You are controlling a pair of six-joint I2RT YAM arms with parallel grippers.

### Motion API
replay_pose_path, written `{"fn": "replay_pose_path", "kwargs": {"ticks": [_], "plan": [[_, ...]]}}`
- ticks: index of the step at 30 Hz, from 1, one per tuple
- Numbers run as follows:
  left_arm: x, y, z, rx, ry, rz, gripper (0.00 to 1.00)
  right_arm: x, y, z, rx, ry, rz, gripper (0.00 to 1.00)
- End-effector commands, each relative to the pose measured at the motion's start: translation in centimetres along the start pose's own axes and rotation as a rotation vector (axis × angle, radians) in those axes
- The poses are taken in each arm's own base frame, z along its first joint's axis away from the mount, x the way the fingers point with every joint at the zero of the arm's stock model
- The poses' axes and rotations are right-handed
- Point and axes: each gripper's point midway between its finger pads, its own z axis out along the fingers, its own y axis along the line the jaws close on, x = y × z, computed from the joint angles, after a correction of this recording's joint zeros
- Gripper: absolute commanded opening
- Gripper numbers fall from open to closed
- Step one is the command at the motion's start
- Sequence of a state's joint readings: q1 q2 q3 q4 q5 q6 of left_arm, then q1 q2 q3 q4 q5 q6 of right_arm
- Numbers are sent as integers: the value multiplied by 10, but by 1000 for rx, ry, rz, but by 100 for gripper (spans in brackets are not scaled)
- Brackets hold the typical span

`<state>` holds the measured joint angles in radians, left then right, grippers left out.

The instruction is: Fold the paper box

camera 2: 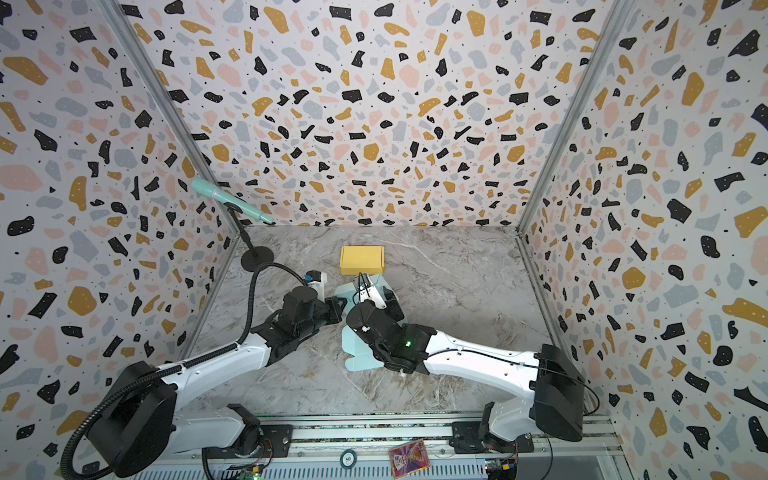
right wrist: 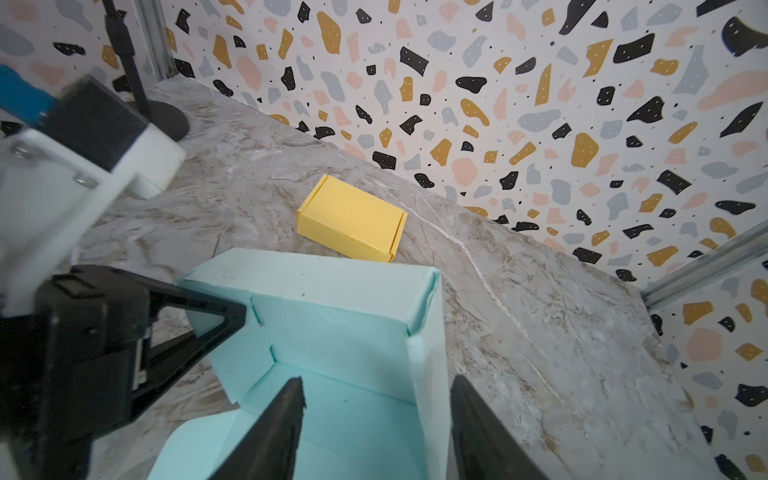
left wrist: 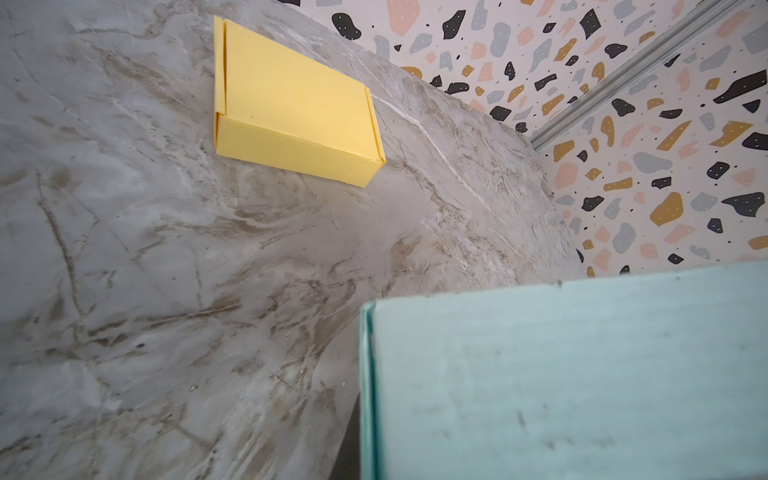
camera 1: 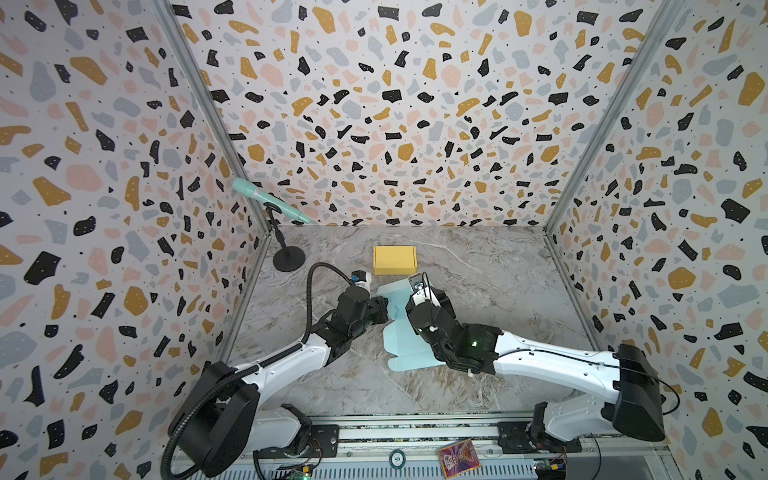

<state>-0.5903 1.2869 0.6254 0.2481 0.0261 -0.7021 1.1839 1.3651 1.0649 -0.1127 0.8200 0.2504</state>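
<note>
Centrally on the marble tabletop [camera 1: 498,291] lies the mint paper box [camera 1: 399,345], half formed: in the right wrist view its far wall and both side walls stand upright around the floor panel [right wrist: 332,324], while in both top views flat flaps still spread toward the robot's base [camera 2: 353,357]. The left gripper [right wrist: 237,311] reaches in from the left, and its black fingers are pressed together on the box's left side wall, pinching the card between them; the left wrist view is filled on one side by that mint panel [left wrist: 561,374] seen up close. The right gripper [right wrist: 376,380] hangs over the box with its fingers spread wide, one finger [right wrist: 286,415] inside above the floor panel, the other outside the right side wall, so that wall stands between them; whether either touches it cannot be told. Just beyond the mint box a closed yellow paper box [camera 1: 394,260] sits flat. A mint microphone [camera 1: 266,199] on a black stand occupies the far left corner.
</note>
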Motion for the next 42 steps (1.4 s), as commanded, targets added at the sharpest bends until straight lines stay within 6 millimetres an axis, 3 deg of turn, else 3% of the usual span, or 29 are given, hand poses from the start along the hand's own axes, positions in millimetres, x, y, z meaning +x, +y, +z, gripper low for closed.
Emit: {"fn": "replay_pose_path", "kwargs": {"ticks": [1, 7, 11, 15, 18, 20, 27, 32, 42], "plan": [[-11, -12, 0, 47, -42, 20, 0, -14, 3, -24, -87, -26, 58, 61], [-11, -10, -4, 45, -60, 104, 0, -46, -8, -51, -252, -98, 177, 66], [-8, -24, -7, 107, -39, 219, 0, -62, -46, -43, -336, -101, 311, 66], [-3, -53, -17, 224, -27, 326, 0, -49, -94, -23, -289, -66, 382, 65], [-2, -75, -27, 306, -33, 382, 1, -28, -108, 0, -295, 7, 391, 65], [-2, -86, -33, 352, -41, 402, 2, -12, -102, 15, -331, 55, 390, 65], [1, -101, -38, 418, -51, 412, 4, 36, -50, 48, -544, 183, 393, 63], [1, -105, -36, 426, -63, 406, 5, 53, -24, 48, -673, 214, 385, 60], [9, -106, -30, 440, -55, 413, 7, 56, 14, 29, -884, 199, 293, 57]]}}
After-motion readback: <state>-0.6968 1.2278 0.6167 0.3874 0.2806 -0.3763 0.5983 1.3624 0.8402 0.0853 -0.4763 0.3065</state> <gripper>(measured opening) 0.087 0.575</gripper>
